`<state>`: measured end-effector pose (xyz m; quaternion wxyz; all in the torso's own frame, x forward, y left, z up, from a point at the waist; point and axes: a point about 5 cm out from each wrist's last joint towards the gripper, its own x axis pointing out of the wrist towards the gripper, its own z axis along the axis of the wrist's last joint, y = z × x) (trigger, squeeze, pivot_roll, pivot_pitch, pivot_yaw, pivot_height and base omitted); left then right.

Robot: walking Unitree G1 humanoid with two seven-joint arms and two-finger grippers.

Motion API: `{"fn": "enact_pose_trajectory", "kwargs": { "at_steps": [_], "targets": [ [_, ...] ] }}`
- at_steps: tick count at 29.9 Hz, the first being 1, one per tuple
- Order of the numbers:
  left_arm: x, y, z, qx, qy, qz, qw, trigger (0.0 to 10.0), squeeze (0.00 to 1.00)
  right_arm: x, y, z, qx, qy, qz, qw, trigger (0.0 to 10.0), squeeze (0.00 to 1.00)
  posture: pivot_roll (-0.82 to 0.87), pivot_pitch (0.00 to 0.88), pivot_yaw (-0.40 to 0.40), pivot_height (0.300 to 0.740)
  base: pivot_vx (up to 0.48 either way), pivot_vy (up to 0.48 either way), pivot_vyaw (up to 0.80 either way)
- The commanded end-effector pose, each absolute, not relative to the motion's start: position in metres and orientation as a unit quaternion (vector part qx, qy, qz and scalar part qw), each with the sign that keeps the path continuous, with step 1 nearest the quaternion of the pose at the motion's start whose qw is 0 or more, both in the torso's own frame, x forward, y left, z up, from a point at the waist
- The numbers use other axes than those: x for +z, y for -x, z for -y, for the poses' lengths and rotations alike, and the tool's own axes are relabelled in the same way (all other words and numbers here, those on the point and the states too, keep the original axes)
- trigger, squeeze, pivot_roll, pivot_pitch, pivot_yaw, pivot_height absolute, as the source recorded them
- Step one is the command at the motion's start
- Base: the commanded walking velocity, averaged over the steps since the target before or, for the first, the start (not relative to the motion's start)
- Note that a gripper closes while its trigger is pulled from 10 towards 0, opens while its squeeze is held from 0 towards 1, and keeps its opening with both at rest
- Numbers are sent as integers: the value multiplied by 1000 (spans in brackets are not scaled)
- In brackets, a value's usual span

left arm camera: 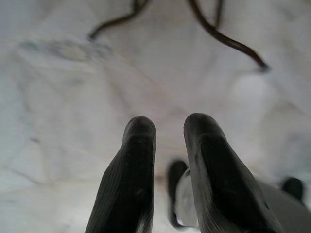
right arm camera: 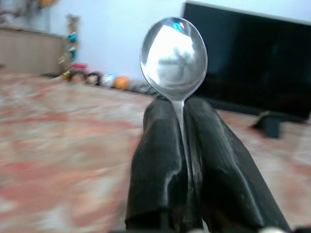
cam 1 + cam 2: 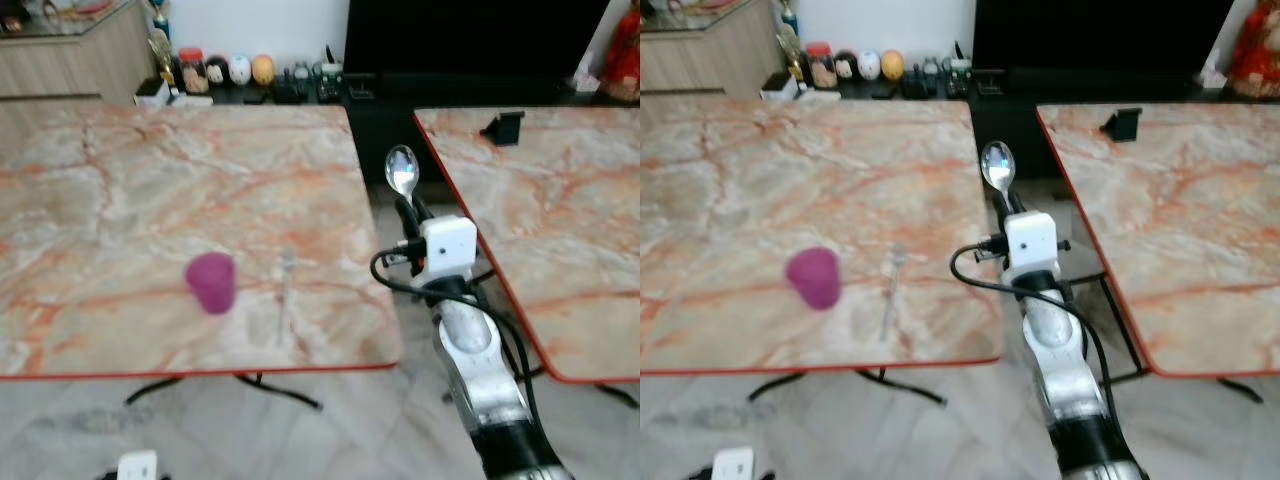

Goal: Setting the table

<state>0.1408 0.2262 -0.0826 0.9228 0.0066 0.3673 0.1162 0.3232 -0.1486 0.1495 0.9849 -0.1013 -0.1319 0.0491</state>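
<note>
From the head camera I see my right gripper (image 3: pixel 404 212) raised in the gap between two marble tables, fingers clamped on a spoon (image 3: pixel 401 171) whose bowl points upward. On the left table (image 3: pixel 120 190) stand a purple cup (image 3: pixel 211 282) and, just beside it, a fork (image 3: pixel 285 290) lying flat, both near the front edge. The right table (image 3: pixel 560 220) carries a small black stand (image 3: pixel 503 128).

My left wrist camera shows the left gripper (image 1: pixel 169 127) hanging over pale floor, its fingers (image 1: pixel 138 145) slightly apart and empty.

My right wrist camera shows the spoon's handle pinched between both fingers (image 2: pixel 160 145), bowl above them.
</note>
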Motion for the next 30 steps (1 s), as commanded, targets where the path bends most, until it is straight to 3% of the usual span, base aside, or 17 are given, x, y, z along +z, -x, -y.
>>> {"fn": "enact_pose_trajectory", "kwargs": {
  "at_steps": [1, 30],
  "targets": [
    [-81, -140, -234, 119, -17, -369, 922, 10000, 0, 158, -325, 141, 57, 92, 147, 983, 10000, 0, 41, 0, -4, 740, 0, -480, 0],
    [-82, -140, -232, 112, -19, -372, 921, 10000, 0, 164, -326, 141, 53, 92, 152, 983, 10000, 0, 26, 0, -1, 740, 0, -461, 29]
  ]
}}
